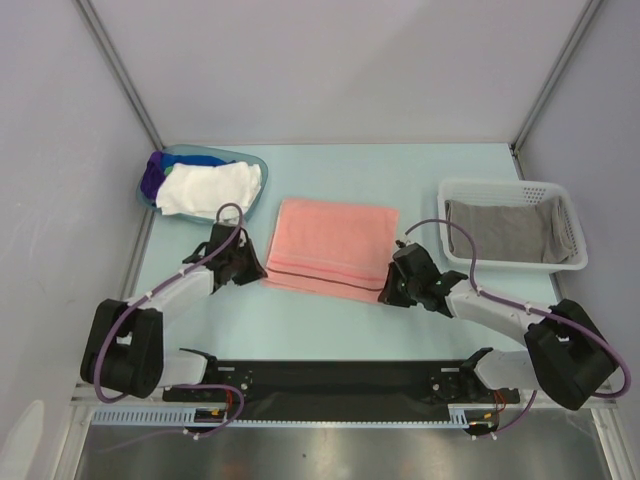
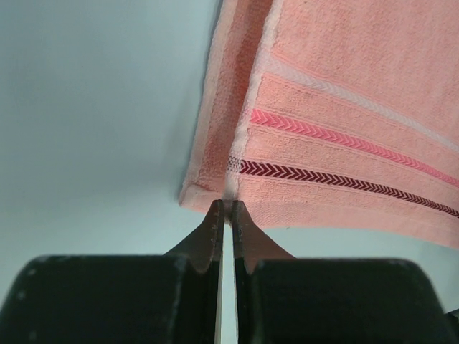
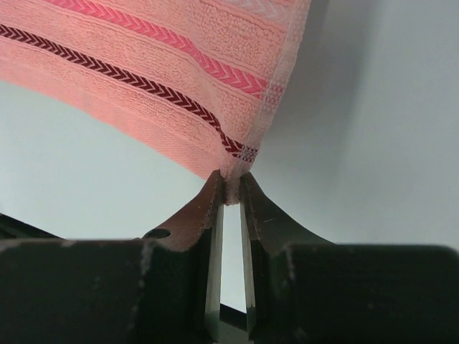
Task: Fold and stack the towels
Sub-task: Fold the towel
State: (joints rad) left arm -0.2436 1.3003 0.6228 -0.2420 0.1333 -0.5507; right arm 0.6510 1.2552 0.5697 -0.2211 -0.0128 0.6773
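Terry cloth in salmon pink, a folded rectangular towel (image 1: 330,248), lies spread near the middle of the pale blue-green counter (image 1: 320,325), its striped edge turned toward the arm bases. The left arm (image 1: 180,290) reaches in from the left, and its jaws are closed almost fully together on the near-left corner of this towel (image 2: 344,107), with only a thin layer of cloth pinched between the tips. The right arm (image 1: 500,310) reaches in from the right, and its jaws are likewise nearly shut, gripping the near-right corner of the pink towel (image 3: 158,79) right beside the dark red chevron stripe (image 3: 136,80). In both wrist views the pinched corners throw a shadow on the counter below them, so that edge appears raised a little. At the far left a translucent blue plastic tub (image 1: 245,158) holds a crumpled white terry towel (image 1: 210,187), with purple cloth (image 1: 150,180) and blue cloth (image 1: 195,157) bunched behind it. At the right a white mesh plastic basket (image 1: 575,262) holds a grey towel (image 1: 505,232) draped loosely inside, well apart from the pink one.
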